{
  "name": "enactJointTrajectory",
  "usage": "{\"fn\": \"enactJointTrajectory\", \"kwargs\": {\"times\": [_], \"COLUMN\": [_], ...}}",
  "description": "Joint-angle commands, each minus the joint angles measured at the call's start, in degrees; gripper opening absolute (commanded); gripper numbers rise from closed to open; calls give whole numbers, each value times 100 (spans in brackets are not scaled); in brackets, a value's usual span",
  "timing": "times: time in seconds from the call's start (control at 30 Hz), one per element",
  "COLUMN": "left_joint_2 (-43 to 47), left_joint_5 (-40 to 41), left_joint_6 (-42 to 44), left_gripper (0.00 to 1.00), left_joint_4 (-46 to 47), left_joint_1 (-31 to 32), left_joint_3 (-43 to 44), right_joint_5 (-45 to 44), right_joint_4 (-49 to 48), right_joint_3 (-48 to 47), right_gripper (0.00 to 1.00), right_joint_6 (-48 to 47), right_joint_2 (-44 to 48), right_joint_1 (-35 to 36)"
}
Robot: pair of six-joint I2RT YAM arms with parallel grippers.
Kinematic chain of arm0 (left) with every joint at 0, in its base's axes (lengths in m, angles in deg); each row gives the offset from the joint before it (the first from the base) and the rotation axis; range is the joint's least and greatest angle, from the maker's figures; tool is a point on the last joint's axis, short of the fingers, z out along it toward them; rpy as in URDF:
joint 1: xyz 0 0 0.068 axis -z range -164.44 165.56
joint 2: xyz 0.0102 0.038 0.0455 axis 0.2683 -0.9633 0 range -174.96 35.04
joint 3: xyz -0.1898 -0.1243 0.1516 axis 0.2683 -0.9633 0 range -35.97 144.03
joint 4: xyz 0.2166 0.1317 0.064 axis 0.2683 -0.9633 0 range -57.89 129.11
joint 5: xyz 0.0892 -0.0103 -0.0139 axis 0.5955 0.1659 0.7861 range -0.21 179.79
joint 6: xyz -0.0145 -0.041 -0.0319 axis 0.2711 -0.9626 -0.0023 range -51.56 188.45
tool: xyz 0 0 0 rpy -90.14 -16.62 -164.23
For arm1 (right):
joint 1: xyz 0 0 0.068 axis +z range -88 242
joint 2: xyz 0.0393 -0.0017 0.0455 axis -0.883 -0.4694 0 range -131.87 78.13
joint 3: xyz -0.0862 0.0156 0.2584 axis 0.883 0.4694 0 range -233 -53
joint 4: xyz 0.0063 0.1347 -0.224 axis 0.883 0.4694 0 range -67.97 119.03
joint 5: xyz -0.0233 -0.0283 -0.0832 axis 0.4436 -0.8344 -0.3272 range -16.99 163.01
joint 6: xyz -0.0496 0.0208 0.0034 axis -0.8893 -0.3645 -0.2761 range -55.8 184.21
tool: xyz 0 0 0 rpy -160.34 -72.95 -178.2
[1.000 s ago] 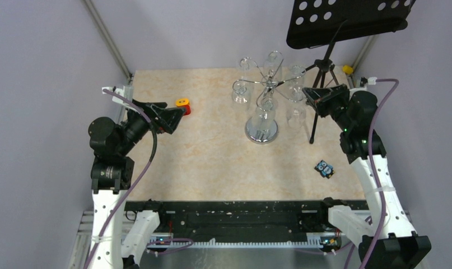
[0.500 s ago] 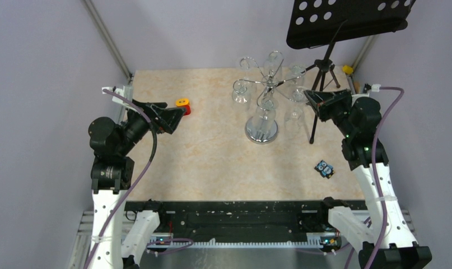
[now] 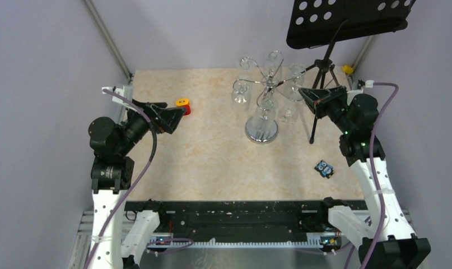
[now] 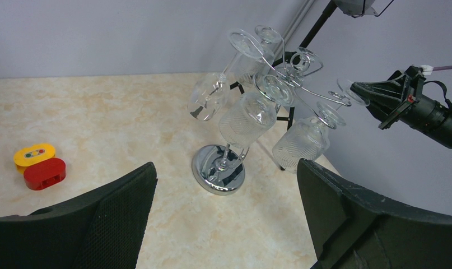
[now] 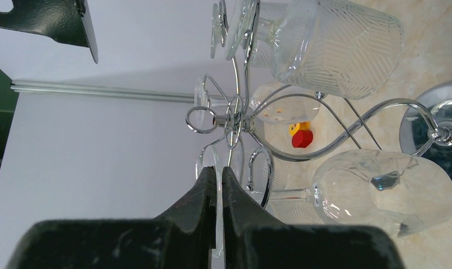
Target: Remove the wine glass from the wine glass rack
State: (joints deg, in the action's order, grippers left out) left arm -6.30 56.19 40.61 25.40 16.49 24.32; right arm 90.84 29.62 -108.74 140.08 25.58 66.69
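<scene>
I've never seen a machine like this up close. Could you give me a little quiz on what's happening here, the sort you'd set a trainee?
1. Short answer: the red and yellow block lies on which side of the wine glass rack, the left arm's or the right arm's?
2. True or false: the jaws on the left arm are shut.
3. Pick one: the jaws on the right arm are closed on
A. the thin foot of a wine glass hanging on the rack
B. the rack's round base
C. the block

Key: 1 the left arm's side; 2 false, they stand wide open; 3 A.
</scene>
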Motion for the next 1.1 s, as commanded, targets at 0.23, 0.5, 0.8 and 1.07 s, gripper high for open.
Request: {"fn": "enactJointTrajectory", "kwargs": {"times": [0.23, 0.5, 0.8, 1.07], "left_joint_2": [93, 120, 149, 111], "left_joint_5": [47, 47, 64, 7], "left_joint_6": [4, -1, 32, -7], "left_gripper": [99, 99, 99, 97], "left_joint_4": [76, 53, -7, -78], "left_joint_1": [14, 19, 10, 17], "left_joint_3": [26, 35, 62, 144], "right_joint_5": [121, -673, -1394, -2033], "right_joint_4": [-1126, -967, -768, 220], "right_joint_3": [-163, -220, -371, -568], "right_gripper": [0, 0, 0, 0], "right_joint_6": [142, -114, -372, -665], "right_joint_2": [-387, -405, -221, 360], "right_joint_1": [-29, -28, -28, -29]}}
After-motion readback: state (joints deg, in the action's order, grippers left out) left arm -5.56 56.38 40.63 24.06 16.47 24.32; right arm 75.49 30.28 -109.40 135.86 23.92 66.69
